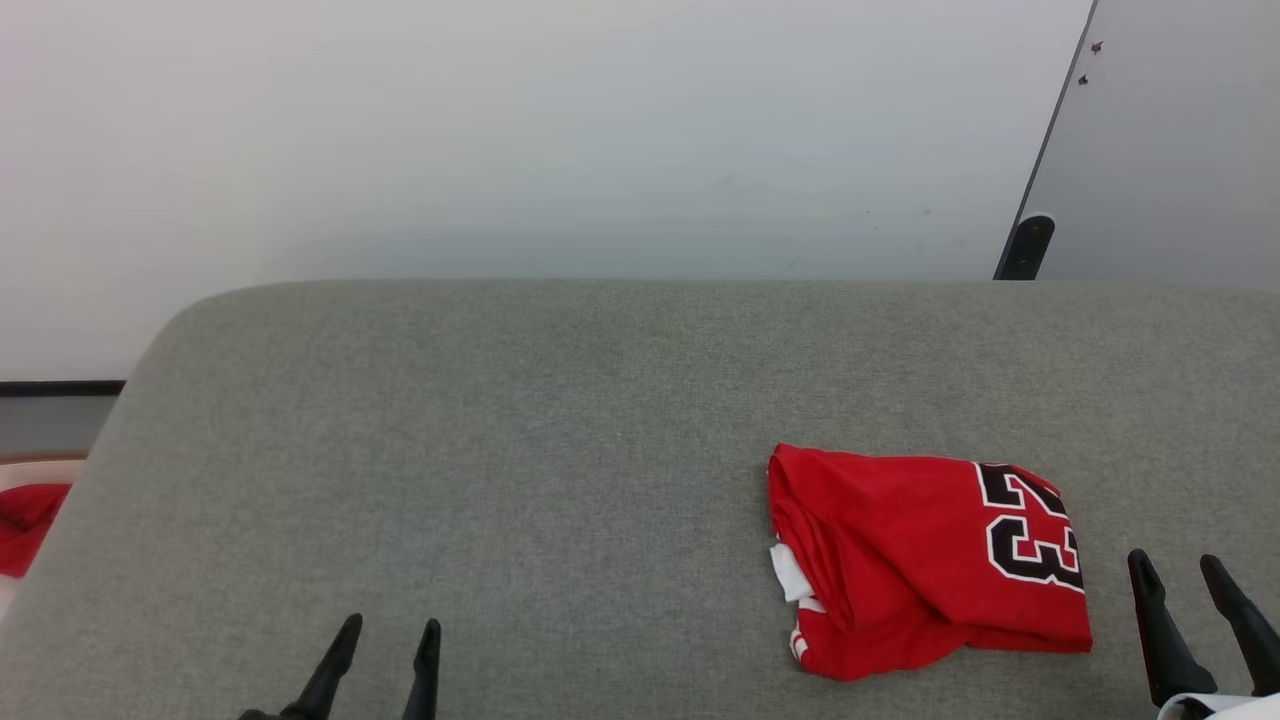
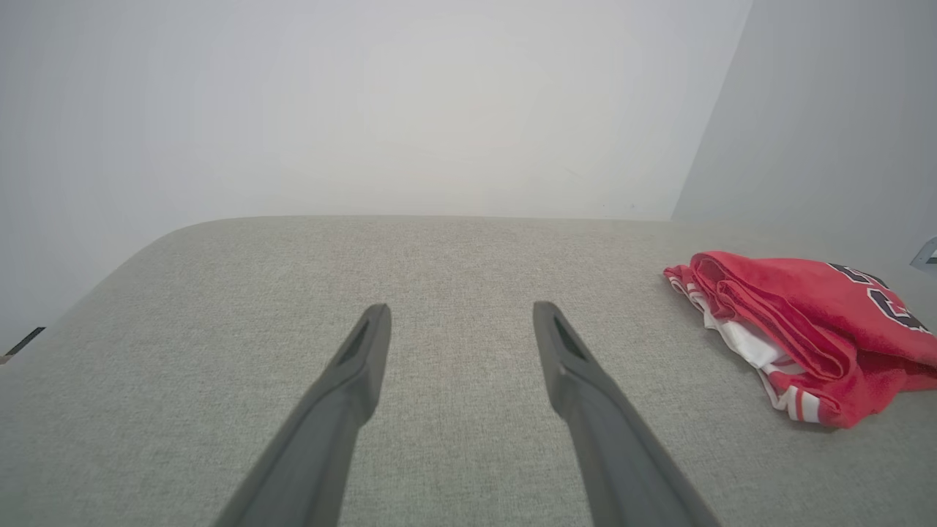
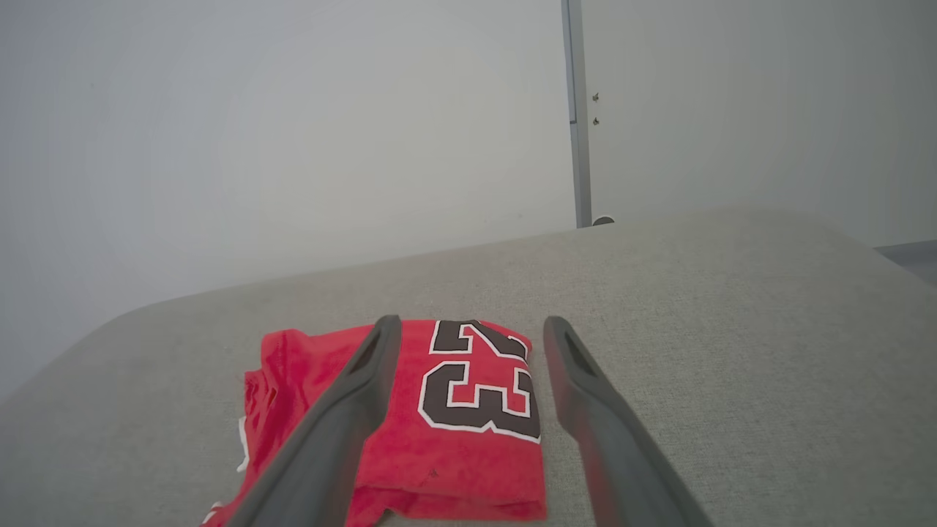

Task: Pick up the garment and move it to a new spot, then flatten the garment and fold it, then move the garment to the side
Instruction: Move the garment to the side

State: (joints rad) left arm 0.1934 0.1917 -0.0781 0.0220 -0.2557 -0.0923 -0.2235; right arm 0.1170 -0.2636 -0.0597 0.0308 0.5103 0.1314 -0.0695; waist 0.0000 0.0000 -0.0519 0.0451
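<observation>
The garment [image 1: 925, 560] is a red jersey folded into a compact stack, with a black white-outlined 23 on top and a bit of white sleeve at its left edge. It lies on the right part of the grey surface [image 1: 560, 420]. My right gripper [image 1: 1182, 563] stands open just right of it, not touching. In the right wrist view the garment [image 3: 468, 410] lies beyond the open right gripper [image 3: 472, 328]. My left gripper [image 1: 392, 628] is open near the front left, far from the cloth. The left wrist view shows the garment [image 2: 805, 329] at the right and the open left gripper [image 2: 461, 313].
A plain red cloth scrap [image 1: 28, 525] lies off the surface's left edge. A white wall [image 1: 560, 140] rises behind the surface, and a grey panel [image 1: 1170, 150] with a dark foot stands at the back right.
</observation>
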